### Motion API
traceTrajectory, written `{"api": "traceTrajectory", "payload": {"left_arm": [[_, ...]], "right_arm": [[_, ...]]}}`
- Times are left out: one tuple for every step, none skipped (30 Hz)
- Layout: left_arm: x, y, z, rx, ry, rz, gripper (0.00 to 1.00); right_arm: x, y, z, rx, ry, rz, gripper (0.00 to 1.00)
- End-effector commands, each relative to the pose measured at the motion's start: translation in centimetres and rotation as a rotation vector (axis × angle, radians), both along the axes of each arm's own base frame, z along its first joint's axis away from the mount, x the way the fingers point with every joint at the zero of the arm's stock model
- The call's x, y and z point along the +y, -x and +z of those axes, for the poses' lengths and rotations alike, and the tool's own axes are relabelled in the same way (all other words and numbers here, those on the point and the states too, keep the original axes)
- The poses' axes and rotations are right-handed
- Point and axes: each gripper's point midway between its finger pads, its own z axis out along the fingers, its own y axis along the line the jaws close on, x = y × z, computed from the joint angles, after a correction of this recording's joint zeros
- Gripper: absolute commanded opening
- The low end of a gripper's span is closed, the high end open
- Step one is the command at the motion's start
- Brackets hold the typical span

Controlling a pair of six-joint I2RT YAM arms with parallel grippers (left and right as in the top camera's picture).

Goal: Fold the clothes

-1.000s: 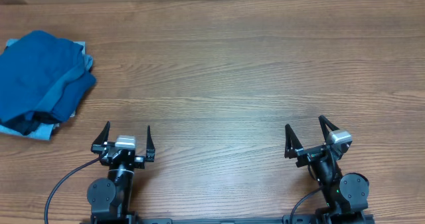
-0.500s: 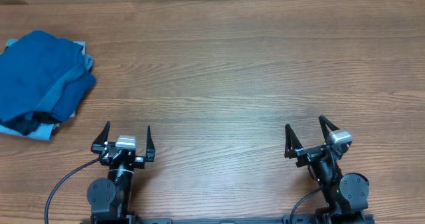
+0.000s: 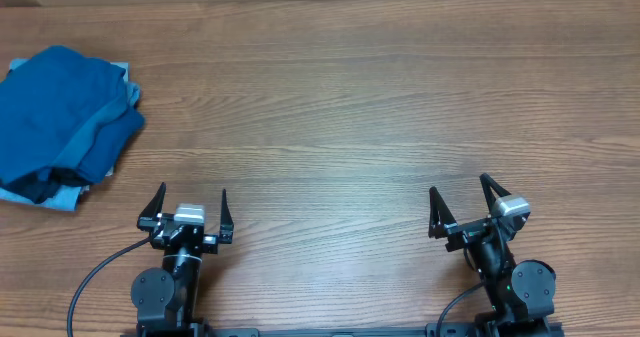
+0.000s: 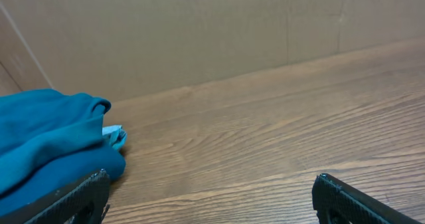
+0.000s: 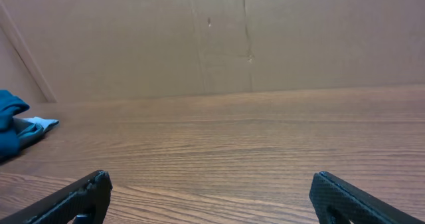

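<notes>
Far left of the table [image 3: 360, 87], the clothes [image 3: 55, 107], a deep-blue shirt, lie bunched on top of a pale light-blue garment [image 3: 62, 201] whose edge shows beneath. At the near edge the left gripper [image 3: 192, 191] has its fingers spread wide and holds nothing. Well to its right the right gripper [image 3: 458, 185] is likewise spread wide and empty. Both sit well apart from the shirt. The overhead view alone shows the whole pile. The left wrist view adds a brown cardboard wall [image 4: 199, 31] behind the table and the shirt's rounded fold at its left. The right wrist view catches only a sliver of blue at its far left.
</notes>
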Motion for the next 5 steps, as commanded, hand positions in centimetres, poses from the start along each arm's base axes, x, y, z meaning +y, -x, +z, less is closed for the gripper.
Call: {"api": "traceTrajectory", "payload": {"left_arm": [[-0.02, 0.04, 0.03, -0.006, -0.019, 0.001, 1.00], [-0.02, 0.04, 0.03, -0.006, -0.019, 0.001, 1.00], [-0.02, 0.04, 0.03, -0.006, -0.019, 0.001, 1.00], [-0.02, 0.04, 0.04, -0.007, -0.019, 0.001, 1.00], [-0.02, 0.04, 0.03, -0.006, -0.019, 0.001, 1.00]], "right_arm": [[-0.31, -0.10, -0.20, -0.002, -0.001, -0.016, 1.00], [-0.31, -0.10, -0.20, -0.002, -0.001, -0.016, 1.00], [-0.31, -0.10, -0.20, -0.002, -0.001, -0.016, 1.00], [-0.31, -0.10, -0.20, -0.002, -0.001, -0.016, 1.00], [-0.31, -0.10, -0.20, -0.002, -0.001, -0.016, 1.00]]}}
